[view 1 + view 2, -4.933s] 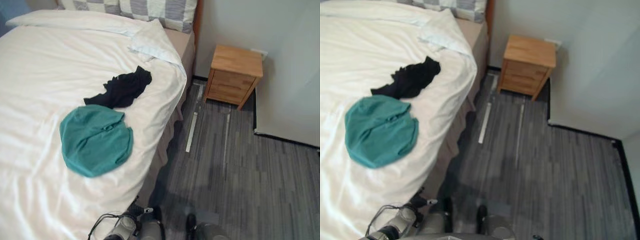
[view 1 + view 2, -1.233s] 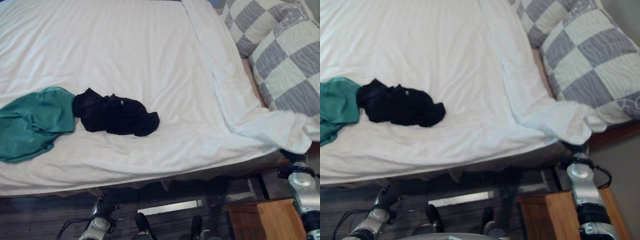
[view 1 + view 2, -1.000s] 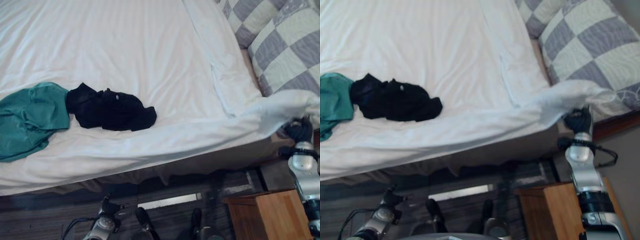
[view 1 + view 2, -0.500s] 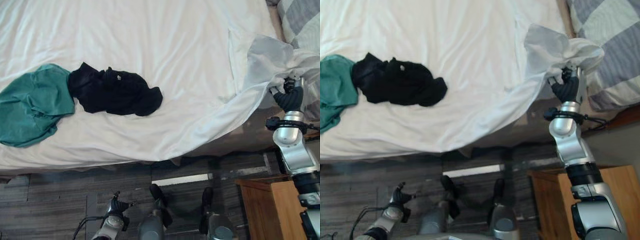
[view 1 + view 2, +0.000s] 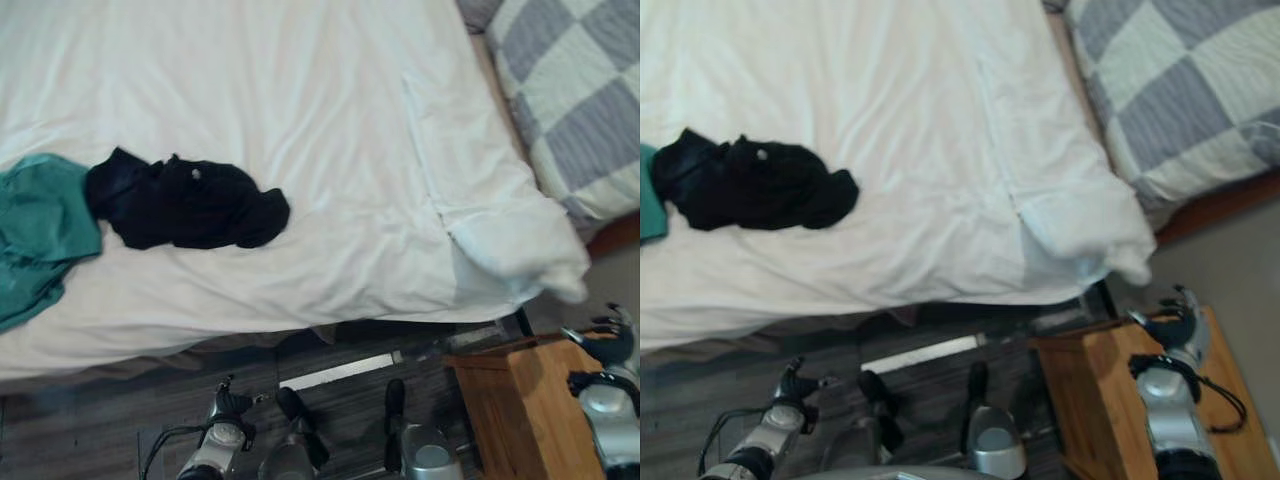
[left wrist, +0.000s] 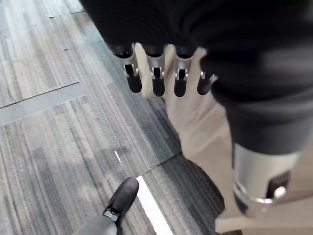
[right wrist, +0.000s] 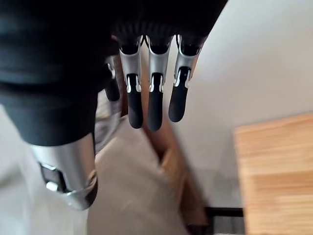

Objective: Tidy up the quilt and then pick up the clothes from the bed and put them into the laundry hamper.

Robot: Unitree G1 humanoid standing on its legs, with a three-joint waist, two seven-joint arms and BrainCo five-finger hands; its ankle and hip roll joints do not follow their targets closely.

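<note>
The white quilt (image 5: 300,110) lies spread over the bed, its near right corner (image 5: 520,250) bunched at the bed's edge. On it rest a crumpled black garment (image 5: 180,205) and, touching it on the left, a teal garment (image 5: 35,235). My right hand (image 5: 1175,315) hangs open over the nightstand, below and apart from the quilt corner; its straight fingers (image 7: 149,98) hold nothing. My left hand (image 5: 232,405) hangs low over the floor beside the bed, with its fingers (image 6: 156,81) straight and empty.
A grey-and-white checked pillow (image 5: 570,100) lies at the head of the bed on the right. A wooden nightstand (image 5: 520,410) stands under my right hand. Grey plank floor (image 6: 58,147) runs along the bed's near side, with a white strip (image 5: 340,370) on it.
My right hand let go of the lifted quilt corner and dropped down by the nightstand. The corner now rests on the bed's edge. The camera has shifted.
</note>
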